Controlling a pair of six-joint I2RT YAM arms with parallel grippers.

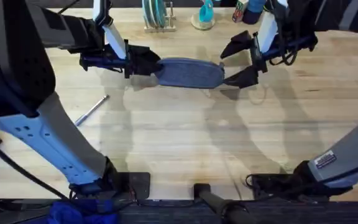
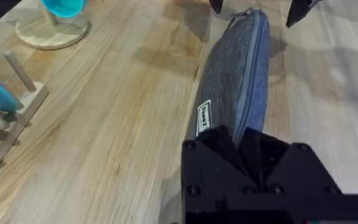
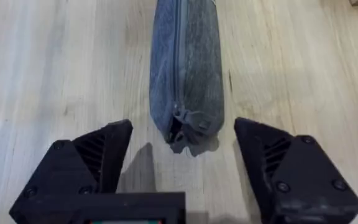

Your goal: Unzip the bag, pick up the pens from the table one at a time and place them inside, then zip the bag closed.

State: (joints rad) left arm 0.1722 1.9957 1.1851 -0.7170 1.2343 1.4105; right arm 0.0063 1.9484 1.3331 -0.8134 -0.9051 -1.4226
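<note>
Blue-grey bag point(image 1: 189, 73) is held zipped above the table point(image 1: 185, 143), left gripper point(image 1: 143, 63) clamping one end, right gripper point(image 1: 241, 59) spread wide.

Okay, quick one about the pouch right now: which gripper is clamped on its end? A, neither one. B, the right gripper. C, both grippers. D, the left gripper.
D: the left gripper is shut on one end of the bag, while the right gripper sits open with its fingers either side of the zipper pull end, not touching it.
</note>
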